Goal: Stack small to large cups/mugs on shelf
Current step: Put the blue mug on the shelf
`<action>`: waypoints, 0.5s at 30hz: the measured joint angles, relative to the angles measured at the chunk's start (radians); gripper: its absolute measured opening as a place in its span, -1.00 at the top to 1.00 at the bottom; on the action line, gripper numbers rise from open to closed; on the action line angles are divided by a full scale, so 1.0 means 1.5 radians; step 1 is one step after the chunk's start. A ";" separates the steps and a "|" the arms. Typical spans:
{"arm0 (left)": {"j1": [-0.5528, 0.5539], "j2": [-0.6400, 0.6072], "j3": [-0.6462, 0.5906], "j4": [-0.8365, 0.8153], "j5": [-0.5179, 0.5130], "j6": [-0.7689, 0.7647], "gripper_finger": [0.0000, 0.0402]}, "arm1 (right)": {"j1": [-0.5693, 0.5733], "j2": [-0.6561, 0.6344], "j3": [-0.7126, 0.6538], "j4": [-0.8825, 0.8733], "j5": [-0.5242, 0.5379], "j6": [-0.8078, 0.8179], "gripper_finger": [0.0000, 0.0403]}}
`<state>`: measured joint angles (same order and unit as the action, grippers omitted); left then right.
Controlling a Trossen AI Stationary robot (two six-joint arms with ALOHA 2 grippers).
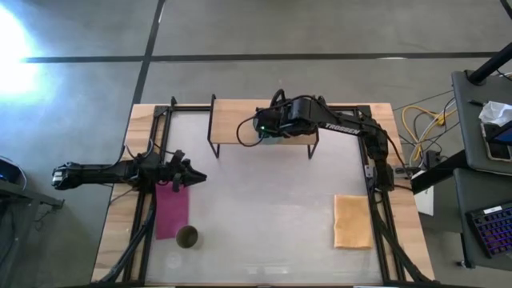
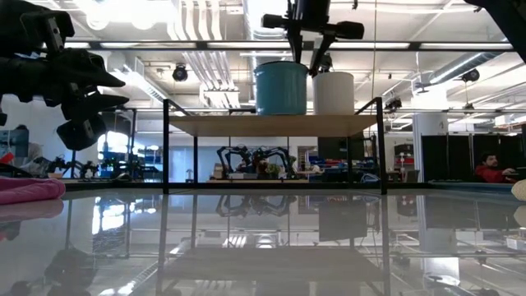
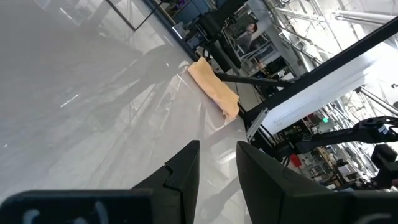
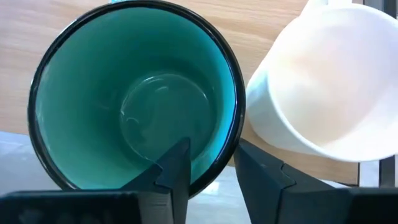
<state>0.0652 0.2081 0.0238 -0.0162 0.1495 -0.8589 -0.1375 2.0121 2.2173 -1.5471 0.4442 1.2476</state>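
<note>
The teal mug (image 2: pixel 281 88) and the white mug (image 2: pixel 333 92) stand upright side by side on the light-wood shelf (image 2: pixel 271 125) at the table's far side. My right gripper (image 4: pixel 211 152) hangs over the teal mug (image 4: pixel 137 99), pointing steeply down. It is open, with one finger inside the mug and one outside, next to the white mug (image 4: pixel 323 81). The olive-brown tumbler (image 1: pixel 187 237) stands on the table near the front left. My left gripper (image 1: pixel 196 178) waits open at the table's left, above the tabletop. My right gripper straddles the teal mug's rim (image 4: pixel 235 134) on the side that faces the white mug. The inner finger (image 4: pixel 177 165) stands off the wall. Whether the outer finger (image 4: pixel 258 168) touches the rim, I cannot tell. The mug stands upright on the shelf.
A pink cloth (image 1: pixel 171 210) lies flat at the left beside the tumbler, and an orange cloth (image 1: pixel 352 222) lies at the right. The shelf's black legs (image 2: pixel 164 148) stand on the glossy tabletop. Open tabletop lies in the middle, between the two cloths.
</note>
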 joint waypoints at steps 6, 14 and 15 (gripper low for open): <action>0.000 0.000 0.000 0.000 0.000 0.000 0.55 | 0.000 0.000 0.000 0.001 0.007 -0.020 0.43; 0.000 0.000 0.000 0.000 0.000 0.000 0.55 | 0.000 -0.014 0.005 0.003 0.025 -0.045 0.42; 0.000 0.000 0.000 0.000 0.000 0.000 0.55 | 0.000 -0.018 0.005 0.003 0.025 -0.046 0.42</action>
<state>0.0654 0.2085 0.0235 -0.0166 0.1493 -0.8588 -0.1375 1.9858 2.2250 -1.5420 0.4824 1.1785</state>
